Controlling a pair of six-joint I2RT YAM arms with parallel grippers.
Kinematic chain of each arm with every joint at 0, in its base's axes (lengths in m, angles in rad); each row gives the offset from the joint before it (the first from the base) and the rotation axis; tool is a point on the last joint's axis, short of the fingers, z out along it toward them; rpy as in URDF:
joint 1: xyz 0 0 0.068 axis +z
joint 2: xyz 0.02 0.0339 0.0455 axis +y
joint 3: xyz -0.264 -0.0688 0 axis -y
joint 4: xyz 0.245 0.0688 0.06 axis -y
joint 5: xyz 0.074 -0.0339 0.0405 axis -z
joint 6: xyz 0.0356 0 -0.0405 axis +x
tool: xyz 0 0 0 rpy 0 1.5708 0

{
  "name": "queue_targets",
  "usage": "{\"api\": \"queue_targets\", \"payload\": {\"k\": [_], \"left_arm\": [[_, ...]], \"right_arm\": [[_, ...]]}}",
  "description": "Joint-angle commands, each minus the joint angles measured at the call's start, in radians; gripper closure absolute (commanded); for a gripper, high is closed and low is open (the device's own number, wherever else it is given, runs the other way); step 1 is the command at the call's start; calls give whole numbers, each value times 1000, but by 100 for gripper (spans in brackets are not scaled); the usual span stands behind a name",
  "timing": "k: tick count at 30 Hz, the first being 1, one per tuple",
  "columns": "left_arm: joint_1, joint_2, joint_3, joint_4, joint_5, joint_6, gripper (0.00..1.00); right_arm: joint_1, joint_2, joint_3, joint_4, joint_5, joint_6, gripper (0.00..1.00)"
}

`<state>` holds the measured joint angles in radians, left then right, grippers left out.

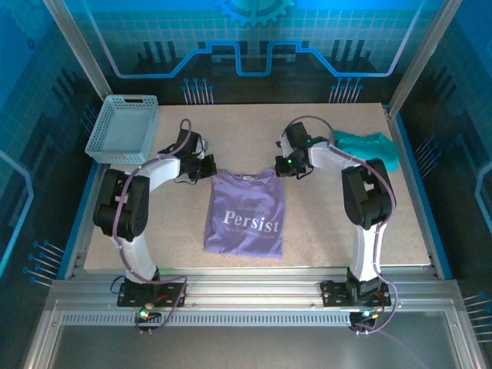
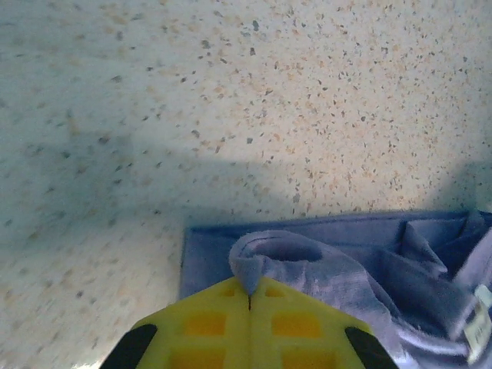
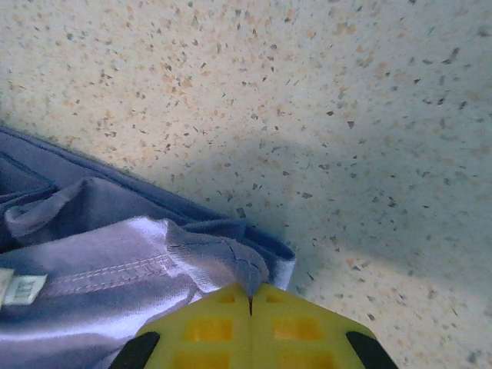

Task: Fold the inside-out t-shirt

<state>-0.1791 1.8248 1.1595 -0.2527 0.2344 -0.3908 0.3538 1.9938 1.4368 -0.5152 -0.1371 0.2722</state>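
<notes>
The lavender inside-out t-shirt lies flat in the middle of the table, folded narrow, with white "Persist" lettering facing up. My left gripper sits at the shirt's far left corner. In the left wrist view its yellow jaws are shut on a raised pinch of the purple fabric. My right gripper sits at the far right corner. Its yellow jaws are likewise shut on a fold of the shirt's edge. A white label shows on the fabric.
A pale blue plastic basket stands at the table's far left corner. A teal-green garment lies crumpled at the far right, beside the right arm. Bare speckled tabletop lies on both sides of the shirt.
</notes>
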Motion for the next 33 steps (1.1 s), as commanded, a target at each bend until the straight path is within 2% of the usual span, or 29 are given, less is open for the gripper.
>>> {"api": "queue_targets", "payload": {"k": [1,7,10,14,17,19,21,23,24,28,33], "left_arm": [[18,-27,-7,43,-15,-17,100],[24,88,43,34,-83,-35,100],[24,108,64,30,-95,-45,83],[28,58,74,6,-118,-41,57],[33,-12,26,19,-122,-51,47],[33,-44,-21,50,-72,-63,40],[33,-45,-51,73,12,-65,35],[33,-27,-60,84,77,-65,32],[33,-15,-61,90,89,-62,31],[32,42,-36,73,108,-24,27],[22,98,-11,67,155,-14,27]], "right_arm": [[-6,-31,-17,9,24,24,100],[-12,50,18,2,40,45,100],[-20,77,45,-7,27,40,95],[-26,23,37,-17,25,11,76],[-38,-54,-21,2,-23,6,60],[-41,-79,-61,32,-64,17,51],[-39,-70,-72,47,-93,28,47],[-38,-38,-62,50,-102,40,43],[-37,-22,-53,49,-105,44,37],[-32,44,-14,42,-112,56,30],[-10,93,9,24,-109,64,28]]}}
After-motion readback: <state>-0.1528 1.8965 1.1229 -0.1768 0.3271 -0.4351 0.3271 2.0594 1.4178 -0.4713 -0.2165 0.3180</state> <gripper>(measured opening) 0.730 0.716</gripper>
